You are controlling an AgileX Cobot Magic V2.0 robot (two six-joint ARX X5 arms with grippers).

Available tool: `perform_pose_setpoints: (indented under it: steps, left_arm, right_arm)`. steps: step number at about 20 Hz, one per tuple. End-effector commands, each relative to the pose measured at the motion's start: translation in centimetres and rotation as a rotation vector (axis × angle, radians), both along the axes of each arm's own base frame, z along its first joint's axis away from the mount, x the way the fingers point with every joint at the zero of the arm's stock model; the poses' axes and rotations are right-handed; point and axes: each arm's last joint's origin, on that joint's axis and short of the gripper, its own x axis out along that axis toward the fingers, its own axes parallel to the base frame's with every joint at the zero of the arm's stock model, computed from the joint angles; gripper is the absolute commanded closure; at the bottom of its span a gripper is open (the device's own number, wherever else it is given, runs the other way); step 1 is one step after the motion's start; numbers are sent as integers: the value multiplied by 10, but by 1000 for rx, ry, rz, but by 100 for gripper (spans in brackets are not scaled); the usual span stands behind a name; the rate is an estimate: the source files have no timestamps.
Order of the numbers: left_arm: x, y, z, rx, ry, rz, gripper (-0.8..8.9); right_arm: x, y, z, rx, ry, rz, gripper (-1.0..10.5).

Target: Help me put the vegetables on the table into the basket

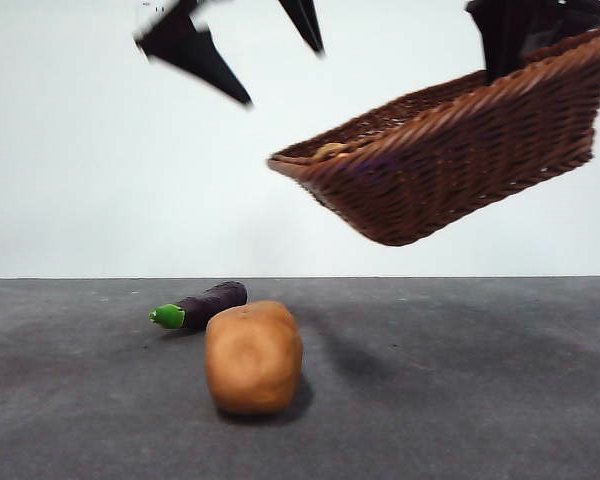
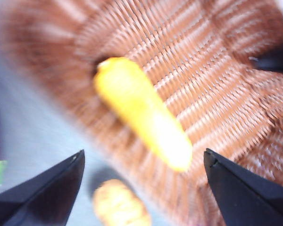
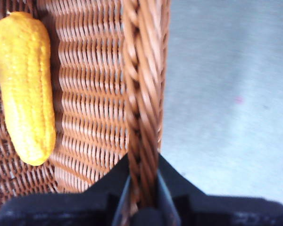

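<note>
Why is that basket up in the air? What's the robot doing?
The right gripper has pinched the basket by its rim and holds it tilted above the table. The corn already lies inside. The left gripper hovers open over the basket. The potato and eggplant are on the table.

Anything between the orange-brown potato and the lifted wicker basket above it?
Nothing. In the front view only air and plain backdrop separate the orange-brown potato from the tilted brown wicker basket, held up by the right gripper.
</note>
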Motion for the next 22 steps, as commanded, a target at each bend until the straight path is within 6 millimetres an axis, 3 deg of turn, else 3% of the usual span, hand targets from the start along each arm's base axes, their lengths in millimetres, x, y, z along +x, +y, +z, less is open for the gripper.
perform_pose_setpoints:
  steps: [1, 4, 8, 11, 17, 20, 22]
  left_arm:
    - [-16, 11, 16, 15, -51, -10, 392]
    - [-40, 24, 25, 91, -37, -16, 392]
    - [-51, 25, 12, 195, 40, -43, 392]
    - [-50, 20, -14, 217, 98, -30, 392]
    - [-51, 12, -91, 222, 219, 60, 392]
    - [-54, 8, -113, 228, 222, 45, 389]
    - [-51, 5, -120, 224, 236, 66, 281]
  right_arm:
    - [5, -9, 0, -2, -4, -5, 958]
    - [9, -24, 0, -8, -1, -37, 958]
    - [12, -39, 0, -14, 0, -71, 958]
    - [14, -48, -1, -24, 3, -80, 958]
    - [18, -72, 0, -28, -4, -140, 958]
    - [19, -85, -1, -35, -5, -167, 958]
    - [18, -90, -1, -41, 7, -172, 958]
